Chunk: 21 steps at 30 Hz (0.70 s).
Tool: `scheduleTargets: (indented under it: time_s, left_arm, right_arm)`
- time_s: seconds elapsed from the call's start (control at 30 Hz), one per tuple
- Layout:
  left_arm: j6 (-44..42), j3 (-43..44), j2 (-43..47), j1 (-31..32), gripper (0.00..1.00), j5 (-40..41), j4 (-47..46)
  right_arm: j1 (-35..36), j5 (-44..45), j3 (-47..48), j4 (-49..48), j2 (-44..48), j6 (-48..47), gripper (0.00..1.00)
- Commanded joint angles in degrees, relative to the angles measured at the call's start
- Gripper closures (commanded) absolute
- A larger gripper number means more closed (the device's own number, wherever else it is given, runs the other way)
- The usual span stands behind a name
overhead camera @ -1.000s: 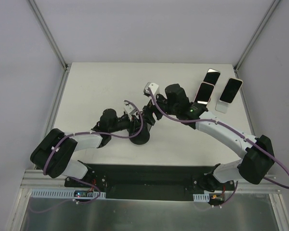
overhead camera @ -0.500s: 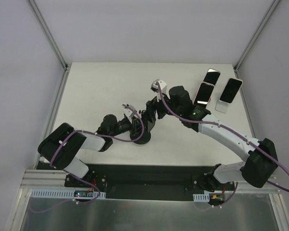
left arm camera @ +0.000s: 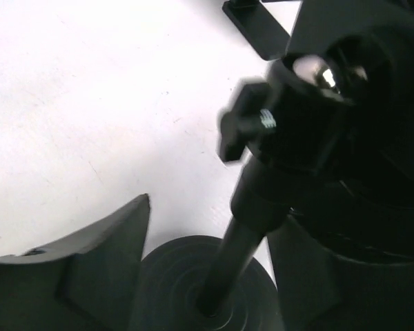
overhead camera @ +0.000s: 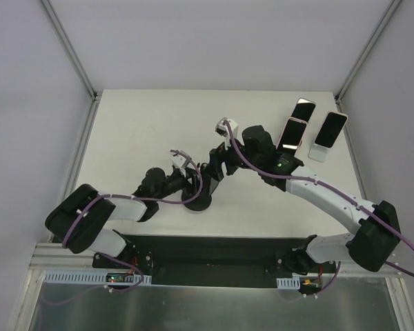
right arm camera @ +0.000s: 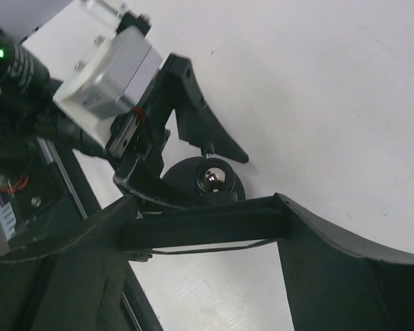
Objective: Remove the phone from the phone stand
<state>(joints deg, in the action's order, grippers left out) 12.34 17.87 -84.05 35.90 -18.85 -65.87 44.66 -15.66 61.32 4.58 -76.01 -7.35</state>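
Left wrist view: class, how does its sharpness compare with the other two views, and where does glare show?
Left wrist view: softest, since the stand sits close to the lens and its knob is smeared, with a glint on the metal ball. Right wrist view: crisper, with a small glint on the same ball. Top external view: sharp and evenly lit, with faint shadows on the white table.

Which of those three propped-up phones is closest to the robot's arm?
The leftmost phone, right beside the right arm; the other two stand farther back or right.

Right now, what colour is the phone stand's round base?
Black round base, clearest in the left wrist view.
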Motion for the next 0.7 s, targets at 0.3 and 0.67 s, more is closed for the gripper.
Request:
scheduleTargets:
  time_s: [0.3, 0.67]
  left_arm:
    - [-9.1, 1.6, 29.5, -0.6, 0.03, -4.6, 36.2]
    - [-19.5, 12.1, 29.5, -0.6, 0.02, -15.9, 51.9]
  right_arm:
    - [-1.6, -24.0, 7.7, 7.4, 2.0, -22.9, 0.99]
    - [-1.5, -33.2, 11.8, 12.6, -1.8, -29.9, 0.99]
